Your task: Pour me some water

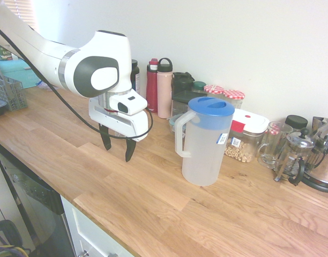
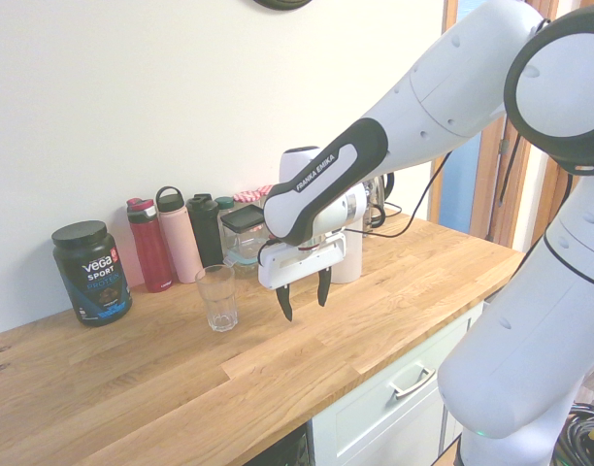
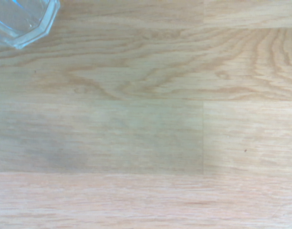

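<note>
Black fingers spread apart and holding nothing, the gripper [image 1: 117, 145] points straight down above bare boards of the pale oak table [image 1: 169, 214], between the clear drinking glass [image 2: 217, 298] and the frosted pitcher [image 1: 203, 140]. The pitcher with its blue lid stands upright on the table just beside the gripper; the water in it cannot be made out. Behind them, bottles [image 1: 158, 87] and jars [image 1: 233, 98] line the plain white wall [image 1: 233, 43].

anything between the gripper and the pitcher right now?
Nothing. In the first exterior view only bare wooden counter separates the open, empty gripper from the pitcher. The drinking glass stands on the gripper's other side.
</note>
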### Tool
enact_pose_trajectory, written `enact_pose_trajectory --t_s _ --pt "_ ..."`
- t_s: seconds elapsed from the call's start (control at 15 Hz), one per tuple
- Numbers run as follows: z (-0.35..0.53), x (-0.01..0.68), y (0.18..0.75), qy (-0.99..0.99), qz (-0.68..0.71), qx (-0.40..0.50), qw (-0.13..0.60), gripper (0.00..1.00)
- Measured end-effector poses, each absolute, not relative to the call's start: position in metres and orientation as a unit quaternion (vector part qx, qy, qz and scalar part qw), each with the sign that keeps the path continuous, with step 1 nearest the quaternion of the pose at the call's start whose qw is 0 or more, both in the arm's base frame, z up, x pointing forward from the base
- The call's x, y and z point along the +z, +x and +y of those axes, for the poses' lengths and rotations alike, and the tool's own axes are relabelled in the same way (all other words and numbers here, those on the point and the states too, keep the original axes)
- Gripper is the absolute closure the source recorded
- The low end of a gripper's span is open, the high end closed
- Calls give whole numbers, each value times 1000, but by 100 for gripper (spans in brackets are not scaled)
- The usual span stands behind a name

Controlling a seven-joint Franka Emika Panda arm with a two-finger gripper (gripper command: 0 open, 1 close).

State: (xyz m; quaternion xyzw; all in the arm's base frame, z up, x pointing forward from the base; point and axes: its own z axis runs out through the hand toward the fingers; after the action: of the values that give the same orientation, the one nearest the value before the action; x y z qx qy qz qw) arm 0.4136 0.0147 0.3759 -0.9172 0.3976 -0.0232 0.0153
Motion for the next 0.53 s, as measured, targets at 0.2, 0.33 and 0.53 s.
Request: enact_pose_trajectory --t_s 0.2,0.33,0.53 --pt "15 377 415 -913 408 -24 17 0" --pt "15 394 421 -903 428 -34 24 0" --pt "15 448 421 -889 455 -45 29 0"
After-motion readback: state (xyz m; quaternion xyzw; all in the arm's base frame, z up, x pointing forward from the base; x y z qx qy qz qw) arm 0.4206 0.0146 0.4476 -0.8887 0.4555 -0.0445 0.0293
